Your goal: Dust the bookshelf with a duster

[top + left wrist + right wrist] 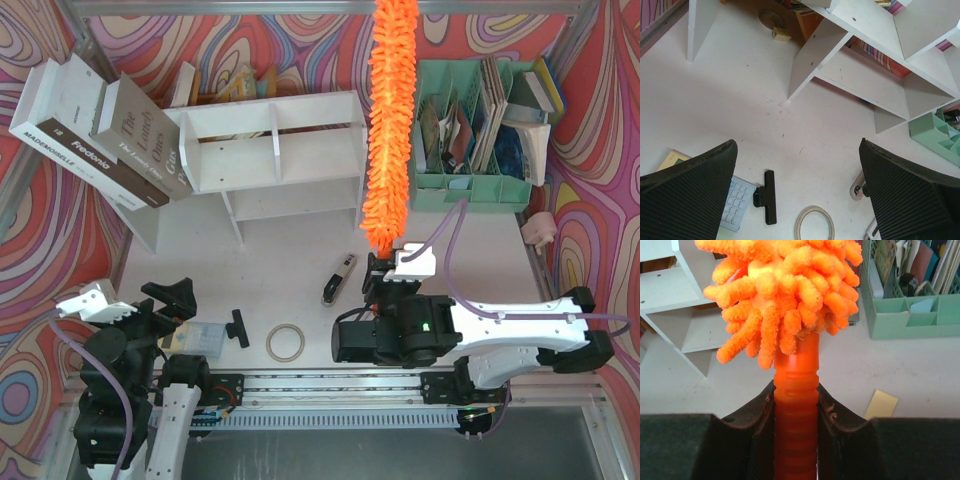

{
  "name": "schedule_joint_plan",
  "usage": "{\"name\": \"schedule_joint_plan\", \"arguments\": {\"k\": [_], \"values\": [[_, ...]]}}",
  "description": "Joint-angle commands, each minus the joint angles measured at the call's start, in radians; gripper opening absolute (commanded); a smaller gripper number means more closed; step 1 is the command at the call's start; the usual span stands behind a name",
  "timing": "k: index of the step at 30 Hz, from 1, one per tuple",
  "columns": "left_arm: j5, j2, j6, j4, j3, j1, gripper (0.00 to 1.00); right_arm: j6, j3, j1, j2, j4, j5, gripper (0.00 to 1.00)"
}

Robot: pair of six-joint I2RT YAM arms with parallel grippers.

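The orange fluffy duster point(388, 130) stretches from my right gripper point(384, 262) toward the back wall, along the right end of the white bookshelf point(270, 150). It overlaps the shelf's right edge; I cannot tell if it touches. In the right wrist view my right gripper point(796, 390) is shut on the ribbed orange handle, with the duster's fluffy head point(785, 285) just beyond and the bookshelf point(670, 290) at the left. My left gripper point(170, 300) hangs open over the near left of the table. In its own view the left gripper point(797, 192) holds nothing and the bookshelf point(875, 30) lies ahead.
Large books point(90, 130) lean on the shelf's left end. A mint green organiser point(480, 130) stands right of the duster. A tape ring point(286, 342), black clip point(238, 327), calculator point(200, 338) and small tool point(338, 280) lie on the near table. A yellow note point(881, 404) lies near the organiser point(905, 315).
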Motion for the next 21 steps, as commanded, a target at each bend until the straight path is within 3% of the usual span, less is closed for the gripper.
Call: {"name": "schedule_joint_plan", "arguments": {"k": [1, 3, 4, 6, 8, 10, 13, 17, 21], "values": [[0.017, 0.004, 0.001, 0.025, -0.013, 0.010, 0.98, 0.158, -0.030, -0.006, -0.084, -0.031, 0.008, 0.00], [0.017, 0.001, 0.001, 0.026, -0.013, 0.010, 0.98, 0.138, -0.062, -0.005, -0.127, 0.062, -0.023, 0.00], [0.016, 0.000, 0.001, 0.025, -0.013, 0.010, 0.98, 0.050, -0.082, -0.005, -0.156, 0.141, -0.039, 0.00], [0.016, -0.007, 0.000, 0.028, -0.015, 0.011, 0.98, -0.211, -0.146, -0.005, -0.205, 0.441, -0.079, 0.00], [0.016, -0.006, 0.001, 0.029, -0.016, 0.011, 0.98, -0.511, -0.245, -0.005, -0.263, 0.888, -0.112, 0.00], [0.019, 0.002, 0.002, 0.027, -0.013, 0.011, 0.98, -0.639, -0.300, -0.006, -0.291, 1.058, -0.116, 0.00], [0.020, 0.005, 0.001, 0.025, -0.013, 0.013, 0.98, -0.599, -0.251, -0.007, -0.258, 0.987, -0.058, 0.00], [0.016, -0.002, 0.000, 0.028, -0.015, 0.013, 0.98, -0.445, -0.110, -0.042, -0.145, 0.708, -0.001, 0.00], [0.016, 0.000, 0.001, 0.026, -0.013, 0.014, 0.98, -0.088, 0.001, -0.110, -0.037, 0.330, 0.036, 0.00]]}}
